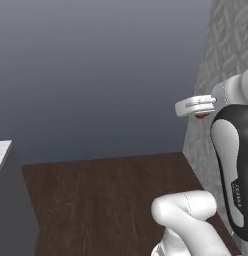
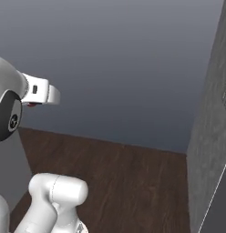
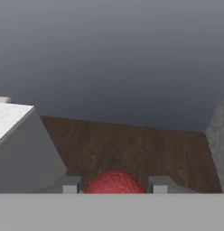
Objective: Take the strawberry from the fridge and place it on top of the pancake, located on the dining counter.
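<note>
A: Where's the strawberry (image 3: pixel 114 182) rn?

B: We've got it. In the hand view it sits right between the two fingertips (image 3: pixel 71 184), red and dimpled, so the tool (image 3: pixel 114 185) is closed on it. From the left base view we catch just a sliver of red under the white hand (image 1: pixel 201 115), and the same in the right base view (image 2: pixel 31 104).

A: And the table with the pancake?

B: That's the relation the next move turns on, imo. A pale marble-look corner of the table (image 3: pixel 7 118) shows at the left of the hand view, and a small bit of it at the left edge of the left base view (image 1: pixel 2 150). So from the tool the table lies off to the left, well apart, with dark wood floor (image 3: pixel 132 149) between us and it. We'd judge the base or arm has to swing left before any drop.

A: Pancake itself?

B: Can't place it. The part of the tabletop we see is a cut-off corner w/ only a sliver of something pale on it.

A: Anything else hard to read?

B: The lower half of the berry is cut off at the bottom of the hand view, so we can't tell which way its tip points. A grey textured wall (image 2: pixel 210 127) stands on the right. Ahead it's just a plain grey backdrop.
</note>
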